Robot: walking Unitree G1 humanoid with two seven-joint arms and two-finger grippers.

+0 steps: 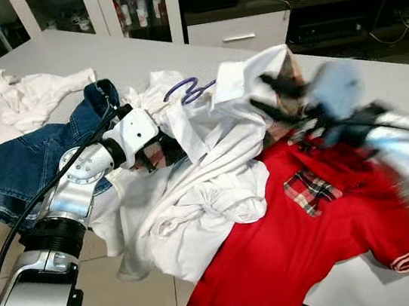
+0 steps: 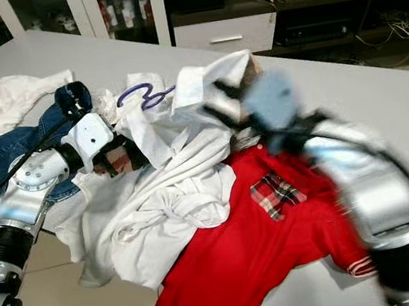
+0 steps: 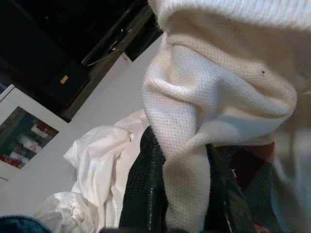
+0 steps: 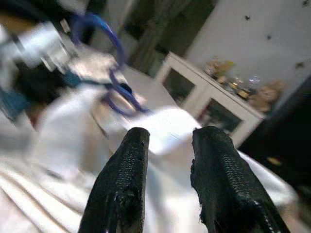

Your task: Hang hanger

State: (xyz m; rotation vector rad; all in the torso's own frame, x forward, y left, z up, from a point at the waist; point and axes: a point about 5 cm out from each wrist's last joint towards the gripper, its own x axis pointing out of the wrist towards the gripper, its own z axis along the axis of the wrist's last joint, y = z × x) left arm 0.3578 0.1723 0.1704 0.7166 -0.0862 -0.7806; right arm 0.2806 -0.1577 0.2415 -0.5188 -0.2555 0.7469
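Note:
A purple hanger hook (image 1: 188, 89) sticks out of a heap of white garments (image 1: 195, 192) in the middle of the grey table (image 1: 400, 83); the rest of the hanger is buried. My left gripper (image 1: 160, 153) reaches into the heap just below the hook. In the left wrist view it (image 3: 182, 160) is shut on a fold of white knit cloth (image 3: 194, 121). My right gripper (image 1: 269, 97), motion-blurred, hovers over the heap to the right of the hook. Its fingers (image 4: 131, 160) stand open with nothing between them, and the hook (image 4: 112, 63) lies beyond them.
A red shirt (image 1: 301, 246) with a plaid patch hangs over the table's near edge on the right. Blue jeans (image 1: 30, 158) and another white garment (image 1: 22, 99) lie at the left. Glass-door cabinets (image 1: 138, 6) and a dark media shelf stand behind the table.

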